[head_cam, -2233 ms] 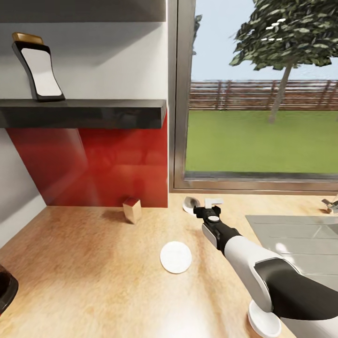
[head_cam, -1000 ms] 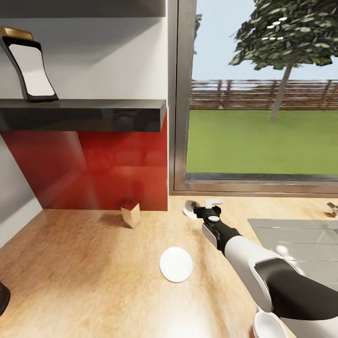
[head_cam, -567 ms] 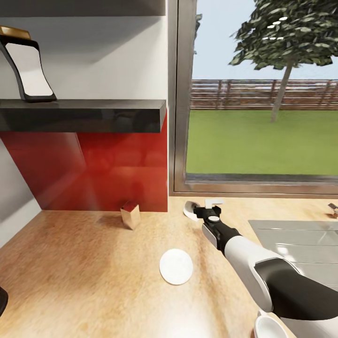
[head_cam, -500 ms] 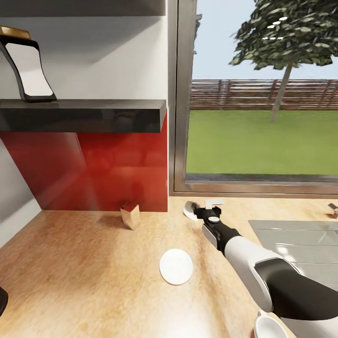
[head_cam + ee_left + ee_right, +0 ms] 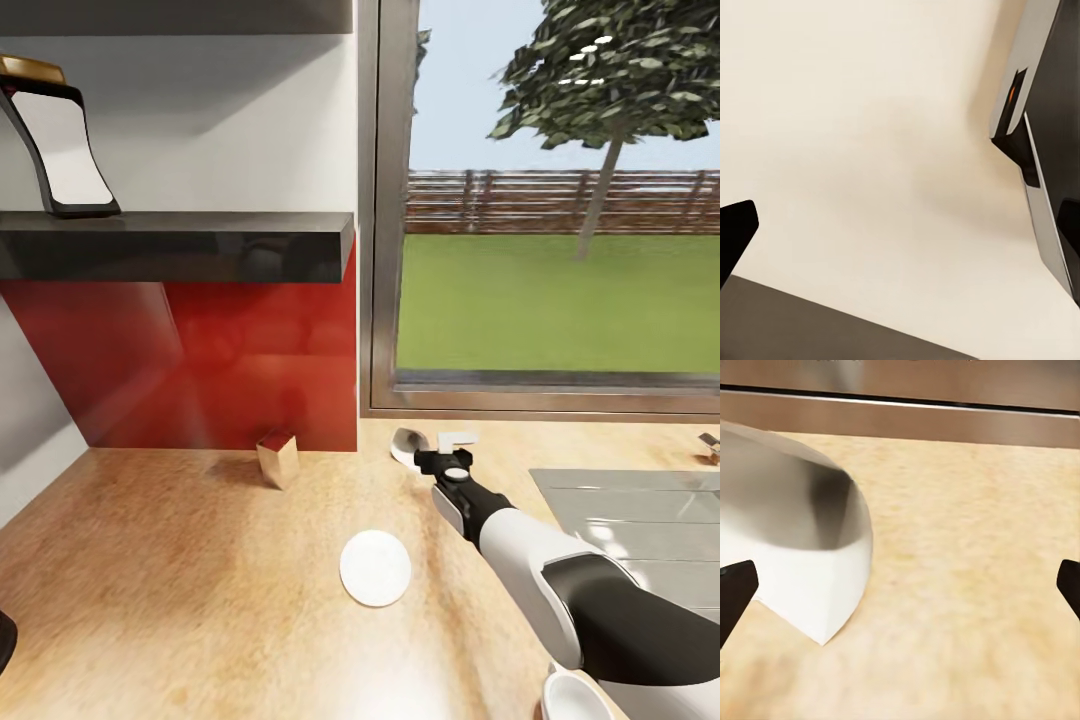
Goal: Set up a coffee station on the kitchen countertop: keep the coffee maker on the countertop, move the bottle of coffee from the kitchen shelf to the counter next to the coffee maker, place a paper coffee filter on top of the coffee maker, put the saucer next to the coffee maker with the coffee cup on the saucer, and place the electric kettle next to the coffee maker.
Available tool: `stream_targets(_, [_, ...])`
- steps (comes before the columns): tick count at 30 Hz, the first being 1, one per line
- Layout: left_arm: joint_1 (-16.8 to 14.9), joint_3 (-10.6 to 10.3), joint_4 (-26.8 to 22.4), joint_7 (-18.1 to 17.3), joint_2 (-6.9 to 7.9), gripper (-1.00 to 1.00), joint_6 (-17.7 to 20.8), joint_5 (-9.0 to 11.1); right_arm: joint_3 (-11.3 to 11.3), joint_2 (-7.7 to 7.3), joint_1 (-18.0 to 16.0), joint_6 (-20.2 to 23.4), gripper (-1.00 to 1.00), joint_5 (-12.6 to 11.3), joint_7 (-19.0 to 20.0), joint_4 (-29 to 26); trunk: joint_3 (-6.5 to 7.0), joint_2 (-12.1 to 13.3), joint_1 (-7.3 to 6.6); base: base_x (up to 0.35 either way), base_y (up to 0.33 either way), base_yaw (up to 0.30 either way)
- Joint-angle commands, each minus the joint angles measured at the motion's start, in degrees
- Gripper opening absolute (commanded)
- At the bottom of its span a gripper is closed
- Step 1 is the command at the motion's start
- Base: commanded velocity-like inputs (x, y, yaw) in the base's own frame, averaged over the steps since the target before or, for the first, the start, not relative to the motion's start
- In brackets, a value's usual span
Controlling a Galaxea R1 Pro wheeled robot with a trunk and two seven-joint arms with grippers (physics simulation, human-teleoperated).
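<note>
Right gripper reaches over the countertop toward the filter, fingers spread, filter lying near the window sill. Saucer lies flat mid-counter. Left fingers are spread.

Right arm outstretched forward, its gripper low, jaws spread wide.
</note>
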Motion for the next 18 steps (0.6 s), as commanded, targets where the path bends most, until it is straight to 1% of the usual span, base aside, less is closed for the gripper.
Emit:
stream_targets(1, [0.10,0.26,0.11,-0.08,0.00,1.00,-0.32,0.32,0.33,0.04,-0.06,-0.02,1.00,-0.47,-0.26,0.02,-0.11,-0.11,0.04,0.000,0.000,0.000])
stream_targets(3, [0.25,0.26,0.11,-0.08,-0.01,1.00,-0.32,0.32,0.24,0.10,-0.05,0.47,1.00,-0.49,-0.29,-0.05,-0.11,-0.11,0.04,0.000,0.000,0.000])
stream_targets(5, [0.40,0.26,0.11,-0.08,-0.01,1.00,-0.33,0.32,0.18,0.17,-0.05,3.84,1.00,-0.51,-0.32,-1.01,-0.11,-0.11,0.04,0.000,0.000,0.000])
stream_targets(6, [0.44,0.26,0.11,-0.08,-0.01,1.00,-0.32,0.32,0.17,0.18,-0.05,7.59,1.00,-0.47,-0.34,-3.41,-0.11,-0.11,0.04,0.000,0.000,0.000])
stream_targets(7, [0.48,0.26,0.11,-0.08,-0.04,1.00,-0.32,0.32,0.16,0.12,-0.05,15.19,1.00,-0.38,-0.41,-9.65,-0.11,-0.11,0.04,0.000,0.000,0.000])
stream_targets(8, [0.48,0.26,0.11,-0.08,-0.06,1.00,-0.32,0.32,0.16,0.12,-0.05,16.56,1.00,-0.38,-0.42,-10.78,-0.11,-0.11,0.04,0.000,0.000,0.000])
stream_targets(10, [0.49,0.26,0.11,-0.08,-0.10,1.00,-0.32,0.32,0.13,0.06,-0.06,21.94,1.00,-0.35,-0.46,-15.52,-0.11,-0.11,0.04,0.000,0.000,0.000])
stream_targets(12, [0.49,0.26,0.11,-0.08,-0.17,1.00,-0.32,0.32,0.15,0.02,-0.05,24.78,1.00,-0.34,-0.46,-18.79,-0.11,-0.11,0.04,0.000,0.000,0.000])
stream_targets(18, [0.49,0.24,0.09,-0.18,-0.11,1.00,-0.34,0.27,0.19,-0.06,-0.05,25.53,1.00,-0.32,-0.46,-19.60,-0.15,-0.11,0.04,0.000,0.000,0.000])
